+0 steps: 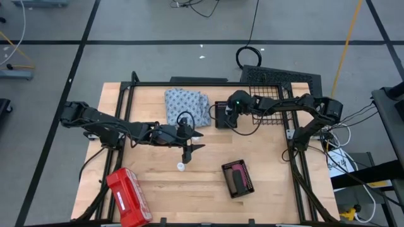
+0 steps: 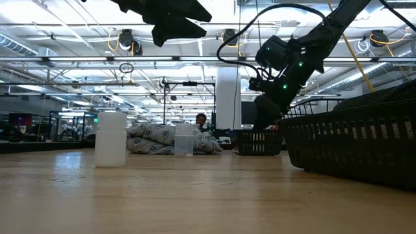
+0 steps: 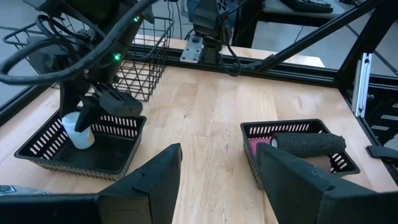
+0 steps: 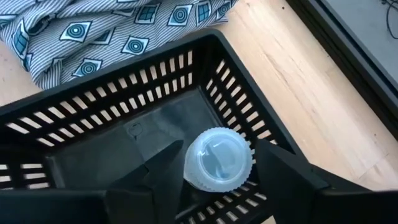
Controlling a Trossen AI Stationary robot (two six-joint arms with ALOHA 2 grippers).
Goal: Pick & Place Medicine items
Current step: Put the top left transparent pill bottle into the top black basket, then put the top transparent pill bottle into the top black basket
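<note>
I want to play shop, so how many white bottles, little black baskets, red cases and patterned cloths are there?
White bottles: 3
Little black baskets: 2
Red case: 1
Patterned cloth: 1
Total: 7

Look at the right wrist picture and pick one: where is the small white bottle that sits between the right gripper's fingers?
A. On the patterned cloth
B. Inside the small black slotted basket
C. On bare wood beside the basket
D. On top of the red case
B: the white bottle sits within the slotted walls of the black basket, between the right gripper's fingers.
</note>
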